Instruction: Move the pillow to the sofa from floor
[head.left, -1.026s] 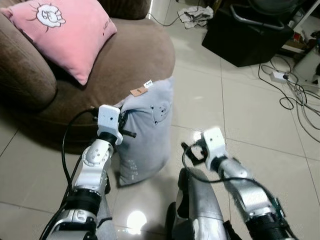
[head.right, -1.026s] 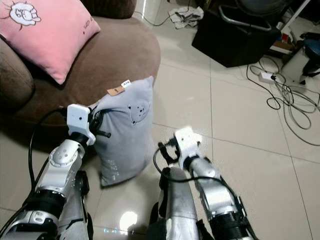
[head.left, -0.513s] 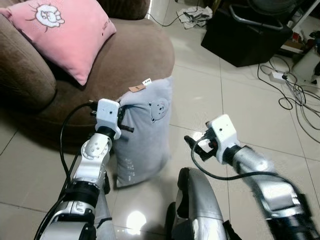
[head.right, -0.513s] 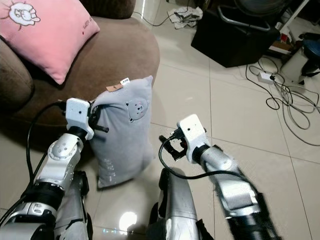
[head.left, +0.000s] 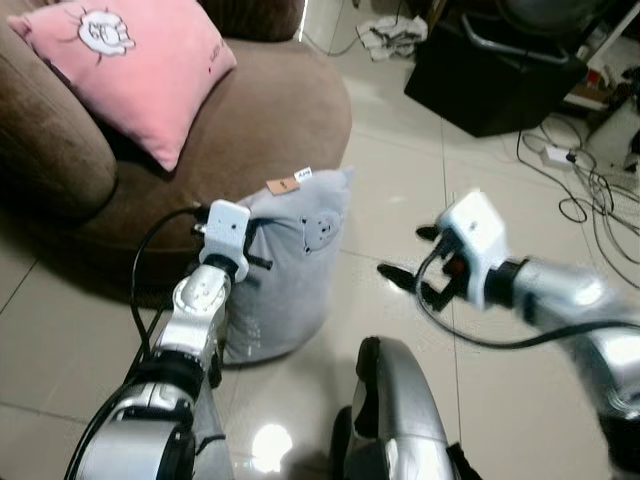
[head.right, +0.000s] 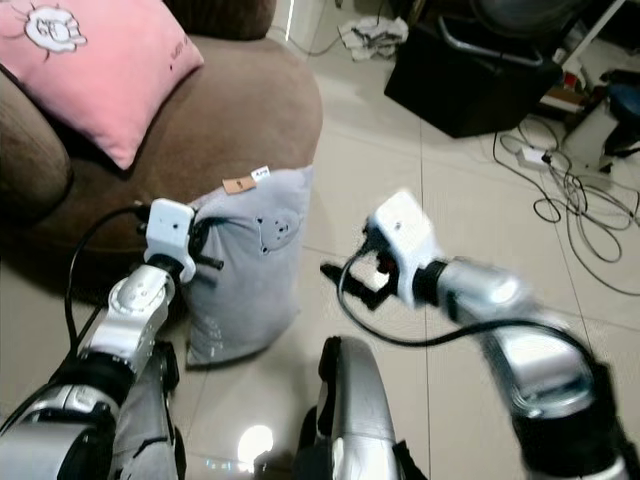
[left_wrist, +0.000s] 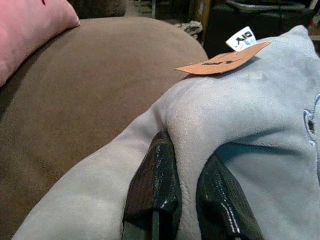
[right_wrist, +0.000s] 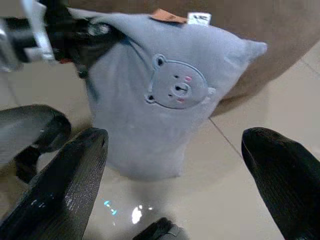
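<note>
A grey pillow (head.left: 290, 270) with a small bear emblem and an orange tag stands upright on the tiled floor, leaning against the front of the brown sofa (head.left: 270, 110). My left gripper (left_wrist: 187, 155) is shut on a fold of fabric at the pillow's upper left edge; its black fingers (left_wrist: 155, 180) pinch the cloth. My right gripper (head.left: 410, 253) hangs open in the air to the right of the pillow, apart from it, with its fingers (right_wrist: 75, 180) spread wide and facing the bear side.
A pink pillow (head.left: 125, 65) lies on the sofa seat at the back left. A black box (head.left: 490, 70) stands at the back right, with cables (head.left: 590, 190) and a power strip (head.left: 555, 152) on the floor to the right of it. Bare tiles lie between.
My right arm has risen and swung out to the right, its gripper now open toward the pillow. The left gripper keeps its hold; the pillow has shifted slightly toward the sofa.
</note>
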